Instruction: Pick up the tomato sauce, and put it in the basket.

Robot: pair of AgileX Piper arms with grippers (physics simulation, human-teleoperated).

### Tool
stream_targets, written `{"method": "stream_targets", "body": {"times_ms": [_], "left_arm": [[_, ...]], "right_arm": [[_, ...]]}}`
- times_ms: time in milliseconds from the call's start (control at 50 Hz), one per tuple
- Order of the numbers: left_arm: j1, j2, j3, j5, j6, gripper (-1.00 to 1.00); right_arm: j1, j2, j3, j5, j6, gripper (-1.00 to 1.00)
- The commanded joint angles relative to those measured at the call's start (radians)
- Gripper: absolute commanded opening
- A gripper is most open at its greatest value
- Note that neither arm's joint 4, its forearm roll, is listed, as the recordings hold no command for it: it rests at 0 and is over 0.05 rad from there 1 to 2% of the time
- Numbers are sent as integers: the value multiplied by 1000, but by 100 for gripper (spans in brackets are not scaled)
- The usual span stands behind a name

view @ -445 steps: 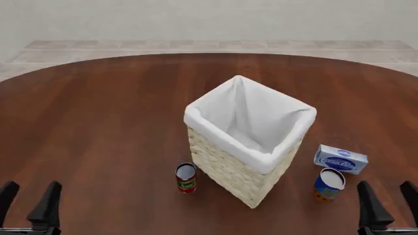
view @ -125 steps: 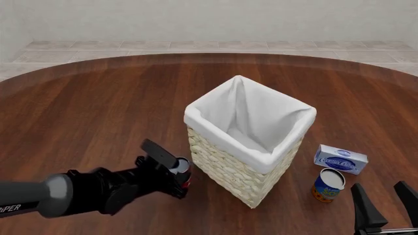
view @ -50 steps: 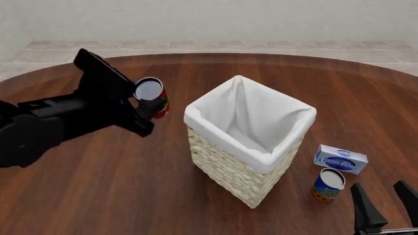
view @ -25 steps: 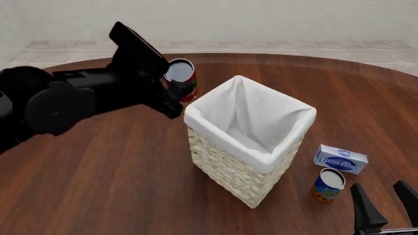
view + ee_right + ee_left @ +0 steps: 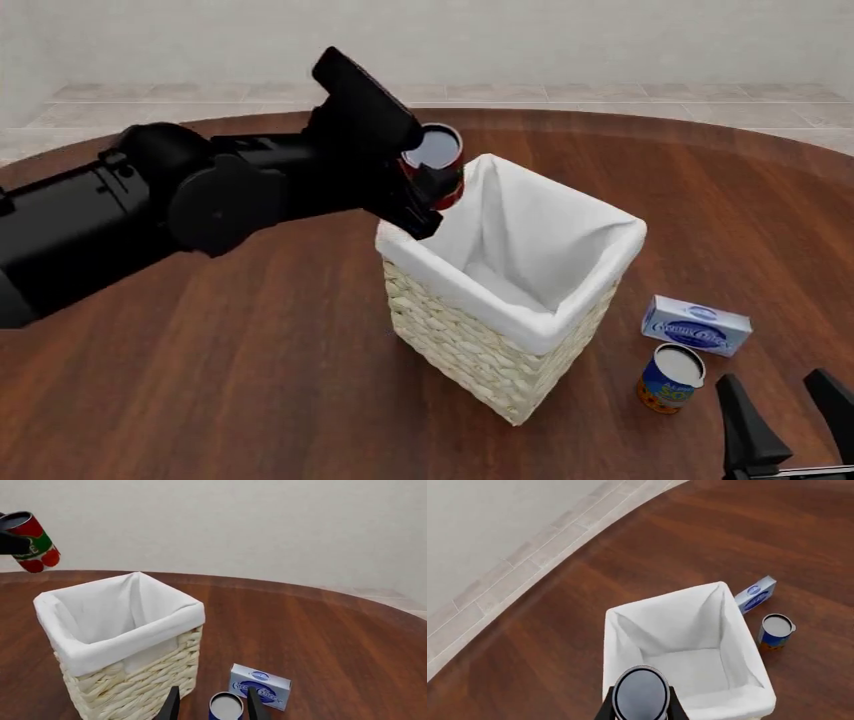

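Basket (image 5: 497,340) mouth is open, white lining bare inside. Tomato sauce (image 5: 435,165) in left gripper (image 5: 420,185) hangs above the basket's far-left rim. Right of basket, blue-labelled can (image 5: 671,378) and pale box (image 5: 695,325) crowd the table near the right gripper (image 5: 787,425).

- Tomato sauce (image 5: 437,160) up in the left gripper (image 5: 424,172), above the basket's (image 5: 514,345) far-left rim.
- Box (image 5: 695,325) right of the basket; blue-labelled can (image 5: 671,378) just before it, near the right gripper (image 5: 787,420).
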Motion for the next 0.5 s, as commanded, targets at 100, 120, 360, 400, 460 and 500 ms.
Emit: {"method": "stream_targets", "body": {"times_ms": [100, 120, 360, 400, 460, 500], "left_arm": [[-25, 125, -98, 0, 20, -100], [-28, 133, -102, 0, 21, -100], [-28, 254, -186, 25, 36, -100], [-34, 261, -185, 25, 39, -100], [-38, 281, -198, 27, 42, -100], [-41, 296, -212, 32, 40, -100]], "right_arm": [[-11, -2, 0, 1, 3, 100], [-12, -2, 0, 2, 4, 100], [-3, -5, 0, 9, 4, 100], [-2, -5, 0, 9, 4, 100], [-2, -5, 0, 10, 3, 100], [-1, -5, 0, 10, 3, 100]]}}
